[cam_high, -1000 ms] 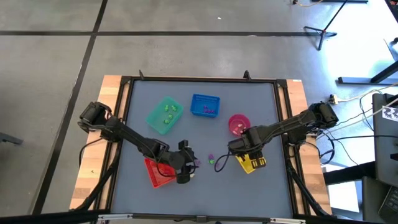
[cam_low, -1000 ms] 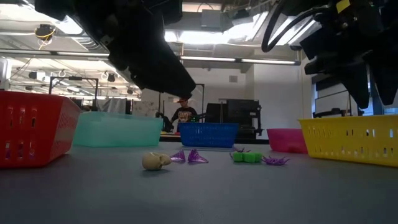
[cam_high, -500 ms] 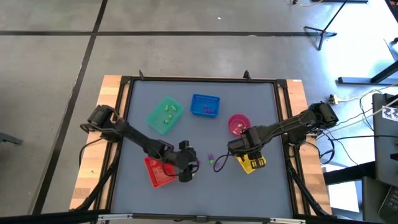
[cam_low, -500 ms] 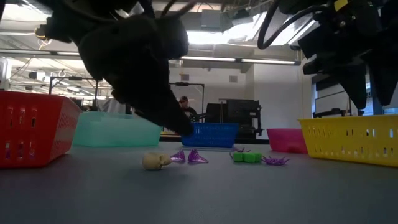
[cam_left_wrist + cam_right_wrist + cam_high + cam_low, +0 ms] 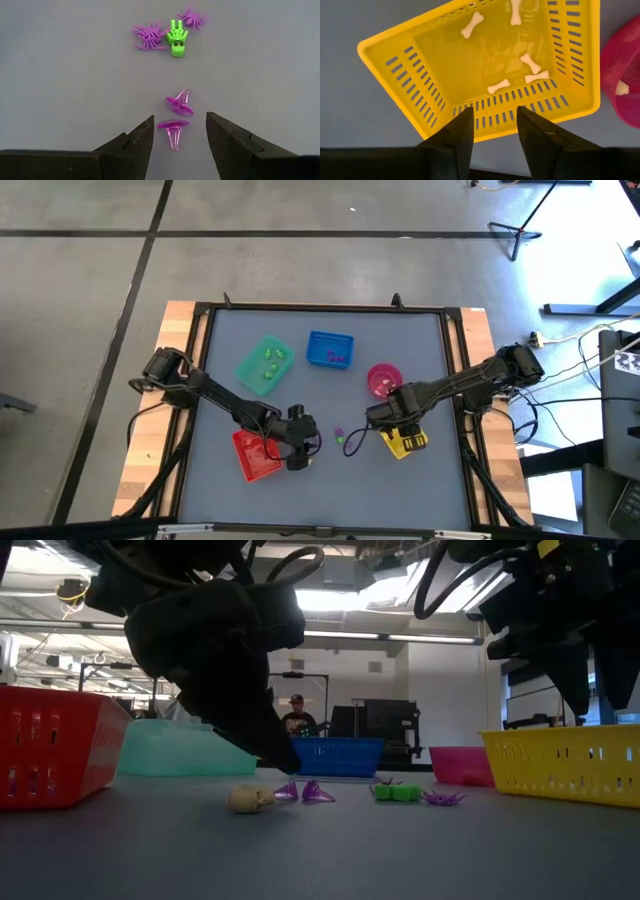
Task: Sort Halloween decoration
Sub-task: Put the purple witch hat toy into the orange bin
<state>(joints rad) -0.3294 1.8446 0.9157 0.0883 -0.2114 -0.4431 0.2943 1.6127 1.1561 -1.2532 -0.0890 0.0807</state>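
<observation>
Since the earlier frame, the left gripper (image 5: 176, 137) has been lowered over a purple witch hat (image 5: 172, 131) near the tabletop's middle, jaws apart. The hat is best centred between the jaws before closing. The right gripper (image 5: 493, 131), jaws apart, is held above the yellow tray (image 5: 395, 57).

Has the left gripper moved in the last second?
Yes. In the low view the left gripper has come down toward a purple witch hat on the table.
</observation>
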